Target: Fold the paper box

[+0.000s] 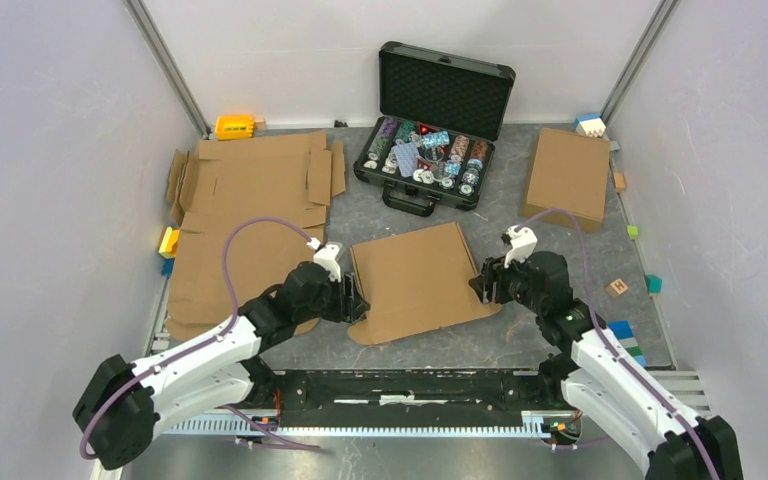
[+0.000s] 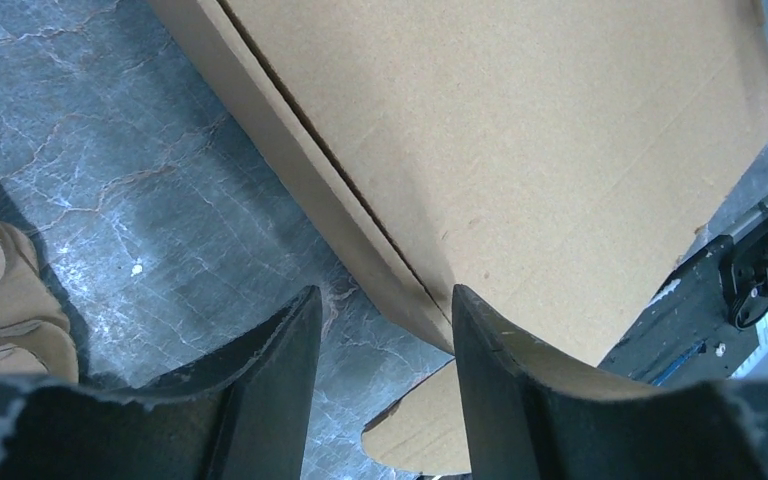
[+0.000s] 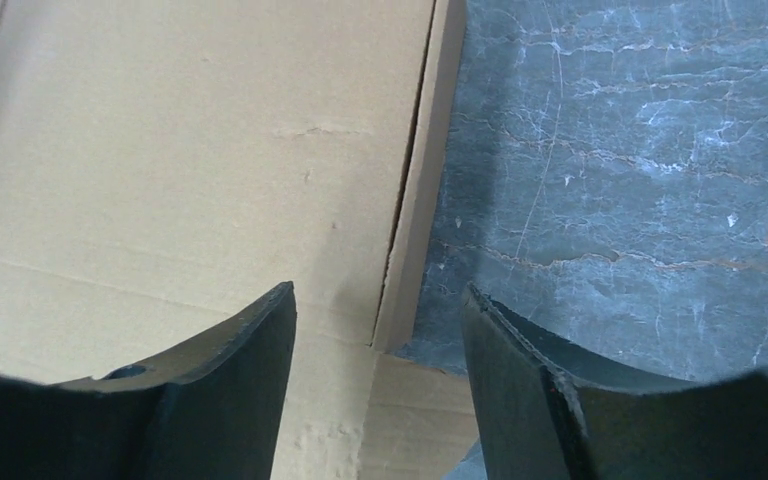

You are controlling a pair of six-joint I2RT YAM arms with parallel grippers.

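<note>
Straddling edges of the paper box [image 1: 415, 280] (plain brown cardboard), left fingers [image 2: 260, 385] and right fingers [image 3: 230, 375] stand spread, seemingly untouching.

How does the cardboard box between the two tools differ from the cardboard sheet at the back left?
The paper box is folded up, its top panel lying over raised side walls; the cardboard sheet lies flat with its flaps spread out. The paper box sits between the left tool and the right tool, one at each side; no tool is at the cardboard sheet. Both are plain brown cardboard.
</note>
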